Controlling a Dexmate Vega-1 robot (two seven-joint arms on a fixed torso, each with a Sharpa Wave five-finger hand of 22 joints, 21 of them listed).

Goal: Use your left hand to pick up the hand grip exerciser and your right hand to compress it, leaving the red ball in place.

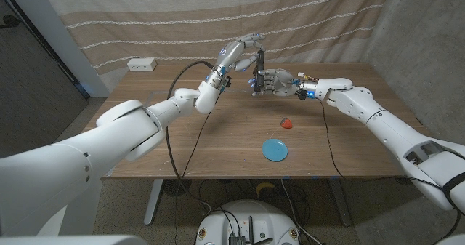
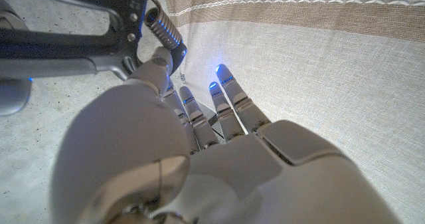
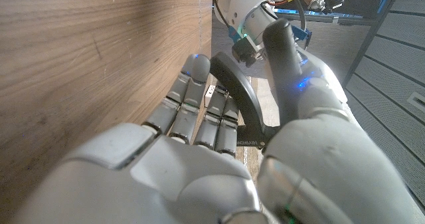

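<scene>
The black hand grip exerciser (image 1: 259, 62) hangs upright above the far middle of the wooden table (image 1: 218, 139). My left hand (image 1: 243, 50) holds its upper end, where the left wrist view shows the coiled spring (image 2: 163, 28) and black handles (image 2: 60, 44) against the fingers of the left hand (image 2: 199, 157). My right hand (image 1: 275, 81) closes on the handles from the right. In the right wrist view the right hand (image 3: 199, 171) has its thumb (image 3: 285, 51) over one curved handle (image 3: 242, 101) and its fingers behind it. The red ball (image 1: 286, 123) lies on the table below the hands.
A blue plate (image 1: 275, 150) sits near the table's front edge, in front of the ball. A white box (image 1: 142, 65) rests at the far left corner. A striped curtain (image 1: 218, 19) hangs behind the table.
</scene>
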